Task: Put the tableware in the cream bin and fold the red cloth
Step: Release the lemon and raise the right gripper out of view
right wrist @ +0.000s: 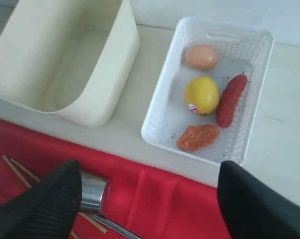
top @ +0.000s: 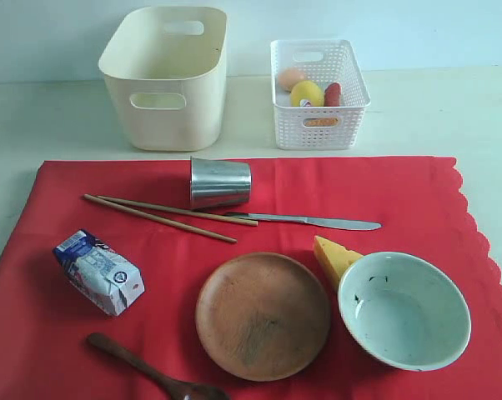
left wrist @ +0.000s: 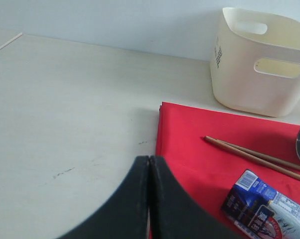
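The left jaws are clenched tight, dark curved fingers (left wrist: 135, 199) pressed flat together with nothing between them, poised over bare pale worktop (left wrist: 65, 114) just beside a corner of the red cloth (left wrist: 200, 134). Near them on that cloth lie the blue-white milk carton (left wrist: 264, 204) and the thin wooden chopsticks (left wrist: 254, 157), with the cream bin (left wrist: 259, 64), smooth plastic with rounded corners and oval handle slots, farther off on the worktop. The right jaws are released and spread wide, grasping nothing. They hang above the cloth's far edge, and the shiny steel tumbler (right wrist: 92, 191) sits below the gap, close to one finger (right wrist: 45, 204). The metal table knife (right wrist: 115, 226) pokes out beside the tumbler. Beyond the right jaws, the white lattice basket (right wrist: 160, 114) holds an egg (right wrist: 201, 56), a lemon (right wrist: 202, 94), a red sausage (right wrist: 231, 100) and an orange crumbed piece (right wrist: 198, 137). Neither arm shows in the exterior view. There the cloth, scalloped along its right edge, also carries the round brown wooden plate (top: 263, 317), the pale mint-white bowl (top: 404, 310) with dark specks inside, a yellow cheese wedge (top: 333, 258) touching the bowl, and the dark wooden spoon (top: 151, 371) at the near edge.
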Robot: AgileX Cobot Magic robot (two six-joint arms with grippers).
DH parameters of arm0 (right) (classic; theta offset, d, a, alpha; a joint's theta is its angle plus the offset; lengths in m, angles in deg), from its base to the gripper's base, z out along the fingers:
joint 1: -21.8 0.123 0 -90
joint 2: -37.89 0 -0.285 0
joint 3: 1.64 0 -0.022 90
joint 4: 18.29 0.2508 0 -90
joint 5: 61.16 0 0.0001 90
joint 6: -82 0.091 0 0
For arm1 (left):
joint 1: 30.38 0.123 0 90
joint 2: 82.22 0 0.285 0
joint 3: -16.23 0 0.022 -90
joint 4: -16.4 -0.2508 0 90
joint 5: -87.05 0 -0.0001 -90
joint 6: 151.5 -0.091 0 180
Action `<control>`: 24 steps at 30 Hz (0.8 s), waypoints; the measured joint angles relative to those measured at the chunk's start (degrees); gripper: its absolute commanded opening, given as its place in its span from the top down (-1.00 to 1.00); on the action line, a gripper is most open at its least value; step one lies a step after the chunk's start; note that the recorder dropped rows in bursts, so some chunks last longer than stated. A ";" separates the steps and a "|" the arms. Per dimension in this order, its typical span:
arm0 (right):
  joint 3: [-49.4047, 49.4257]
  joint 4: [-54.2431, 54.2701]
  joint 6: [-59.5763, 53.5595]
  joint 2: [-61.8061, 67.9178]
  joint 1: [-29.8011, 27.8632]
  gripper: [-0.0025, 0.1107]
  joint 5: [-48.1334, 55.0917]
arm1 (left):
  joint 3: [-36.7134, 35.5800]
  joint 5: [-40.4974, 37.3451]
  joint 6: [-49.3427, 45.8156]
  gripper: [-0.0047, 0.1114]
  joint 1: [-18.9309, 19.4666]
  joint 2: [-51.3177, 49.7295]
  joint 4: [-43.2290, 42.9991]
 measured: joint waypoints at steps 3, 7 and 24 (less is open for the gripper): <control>0.00 0.00 -0.43 -2.74 0.00 -0.30 0.05 | 0.00 0.00 0.00 0.92 0.00 0.00 0.00; 0.00 0.43 -1.65 -5.45 0.00 -0.28 0.05 | 0.00 0.00 0.00 0.92 0.00 0.00 0.00; 26.56 9.20 -13.36 -23.94 0.00 -0.28 -8.30 | 0.00 0.00 0.00 0.92 0.00 0.00 0.00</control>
